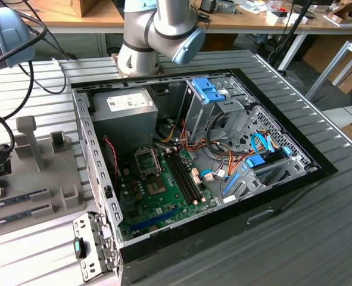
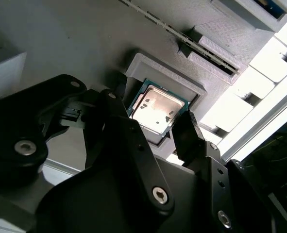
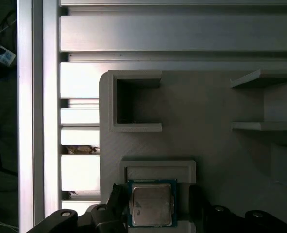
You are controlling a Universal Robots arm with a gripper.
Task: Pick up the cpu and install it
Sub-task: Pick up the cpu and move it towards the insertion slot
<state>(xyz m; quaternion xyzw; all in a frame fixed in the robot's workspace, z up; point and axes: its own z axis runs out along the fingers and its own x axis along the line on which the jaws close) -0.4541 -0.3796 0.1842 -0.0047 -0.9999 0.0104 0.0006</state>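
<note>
Straddling the cpu (image 2: 157, 109), the gripper (image 2: 150, 114) is open just wider than the chip, with one black finger (image 2: 118, 124) on each side and nothing held. The fingers are not yet closed on the chip's edges. The cpu lies flat in a square pocket of the grey ribbed printed fixture (image 3: 206, 107), at 9 o'clock from the open pc case (image 1: 85, 140) in the exterior view. The chip is likely light, stiff and thin. Its smooth silver lid on green board looks slippery and the underside is probably fragile, so take it by opposite side edges.
</note>
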